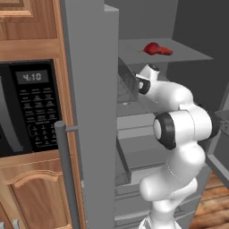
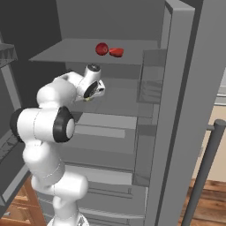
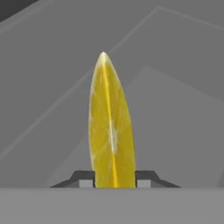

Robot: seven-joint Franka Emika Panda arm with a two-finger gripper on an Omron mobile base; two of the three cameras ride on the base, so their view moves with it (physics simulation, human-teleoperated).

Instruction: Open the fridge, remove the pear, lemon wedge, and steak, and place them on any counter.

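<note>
The fridge (image 1: 89, 98) stands open, and my arm reaches into its middle section. In the hand view my gripper (image 3: 114, 178) is shut on the lemon wedge (image 3: 111, 131), a yellow slice standing upright between the fingertips (image 3: 85, 178). From the right base view the gripper (image 2: 90, 98) hangs over a grey shelf, with a speck of yellow lemon wedge (image 2: 87, 99) at its tip. On the shelf above lie the reddish pear (image 1: 152, 48) (image 2: 102, 48) and, beside it, the flat red steak (image 1: 165, 51) (image 2: 116, 52). The counter is out of view.
The fridge's open door (image 2: 176, 97) with its bar handle (image 2: 206, 163) stands on the right. A second bar handle (image 1: 65, 174) is on the left door. A black microwave (image 1: 27, 107) sits in wooden cabinets (image 1: 36, 192). Drawers (image 2: 106, 132) lie below the gripper.
</note>
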